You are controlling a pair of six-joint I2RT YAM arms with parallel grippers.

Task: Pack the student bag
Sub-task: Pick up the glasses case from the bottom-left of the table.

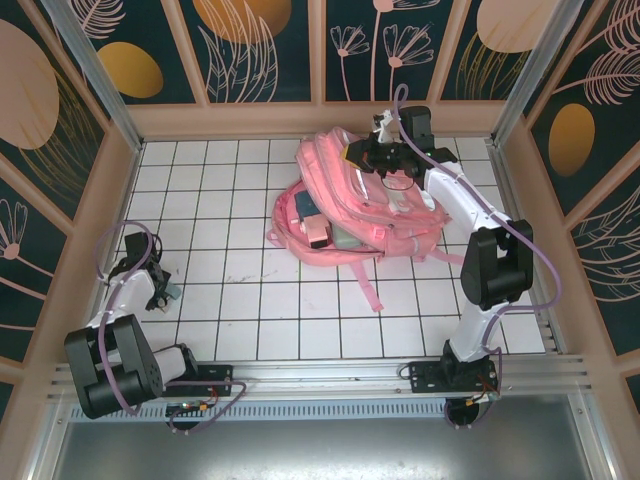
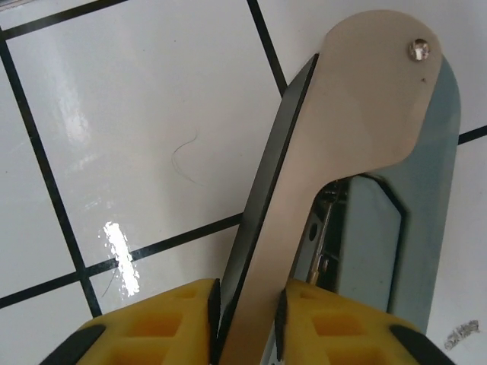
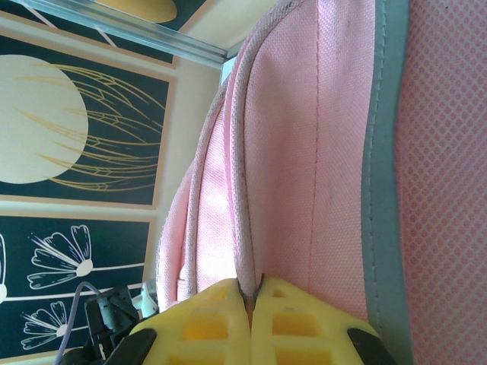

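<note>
The pink student bag (image 1: pixel 375 205) lies on the white tiled table at the back right, its opening facing left. My right gripper (image 1: pixel 385 155) is at the bag's far upper edge. In the right wrist view this gripper (image 3: pixel 253 289) is shut on a piped seam of the pink fabric (image 3: pixel 304 152). My left gripper (image 1: pixel 160 283) is low over the tiles at the near left. It is closing (image 2: pixel 247 300) on the flat metal arm of a grey-blue stapler-like tool (image 2: pixel 358 129), which rests on the table (image 2: pixel 137 114).
In the bag's opening I see a dark blue item (image 1: pixel 303 205), a small pink box-like item (image 1: pixel 316 232) and a pale grey item (image 1: pixel 346 238). A pink strap (image 1: pixel 366 285) trails toward the near side. Patterned walls (image 1: pixel 250 50) enclose the table.
</note>
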